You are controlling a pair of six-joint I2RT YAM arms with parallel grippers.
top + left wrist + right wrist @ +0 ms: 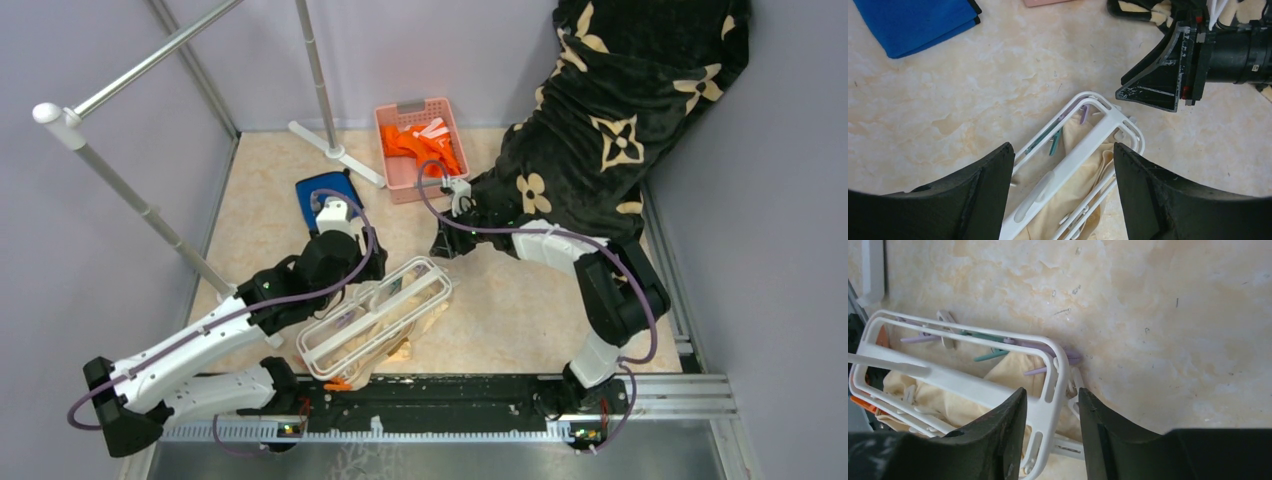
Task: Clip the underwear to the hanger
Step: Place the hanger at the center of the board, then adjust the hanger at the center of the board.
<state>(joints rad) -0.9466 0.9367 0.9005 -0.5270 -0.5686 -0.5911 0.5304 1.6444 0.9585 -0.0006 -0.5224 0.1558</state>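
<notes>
Broadly, the worktop (pixel 520 300) leaves open room beyond both tools. Below the left tool (pixel 1063 147), its jaws wide and empty, lies the hanger (pixel 375 315): stiff, light and likely to skid, so take it by the rim. Under it is the underwear (pixel 948 402), limp, best pinched at a free edge. The right tool (pixel 1051 391), jaws parted and holding nothing, hovers off the hanger's end, near small clips (pixel 990 356)

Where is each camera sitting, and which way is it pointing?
Top: above and behind the bases, facing down at the table; both arms show.
Left wrist: on the left arm, facing down at hanger and underwear; left fingers, right gripper show.
Right wrist: on the right arm, facing down at the hanger's end; right fingers show.
Shared: both wrists see hanger and underwear.
</notes>
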